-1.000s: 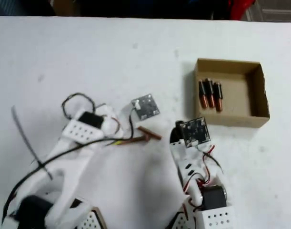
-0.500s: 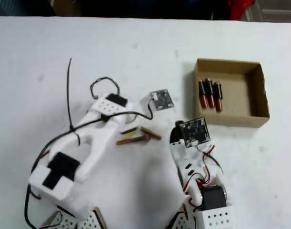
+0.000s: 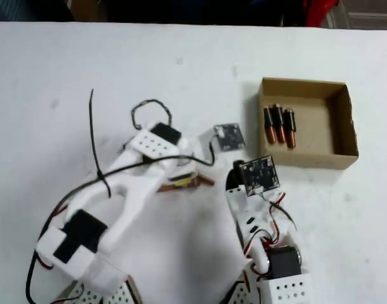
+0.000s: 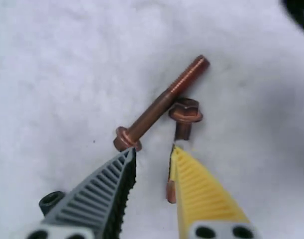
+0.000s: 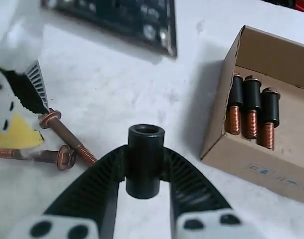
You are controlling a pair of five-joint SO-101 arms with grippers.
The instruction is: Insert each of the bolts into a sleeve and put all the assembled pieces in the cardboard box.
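Bolts, two, copper-coloured: long bolt [image 4: 161, 102] and second bolt [image 4: 185, 112], touching, flat on the table [image 4: 67, 59]. I judge them light, stiff, smooth and apt to roll; best gripped mid-shank.
My left gripper [image 4: 152, 153]: partly open, holding nothing, yellow finger [image 4: 196, 189] against the second bolt.
My right gripper [image 5: 145, 172]: clamped on the upright black sleeve [image 5: 146, 144].
Cardboard box [image 5: 251, 164]: three assembled pieces [image 5: 251, 107].

A white table [image 3: 180, 44] took up nearly the whole high view, its surface marked by a few faint grey smudges [image 3: 179, 61] in the upper half of the frame. Beyond its far edge, along the top of the frame, ran a dark strip [image 3: 199, 11]. A red thing [image 3: 320, 11] stood at the upper right, a brownish thing [image 3: 85, 7] at the upper left, and a bluish patch [image 3: 6, 9] in the upper left corner.
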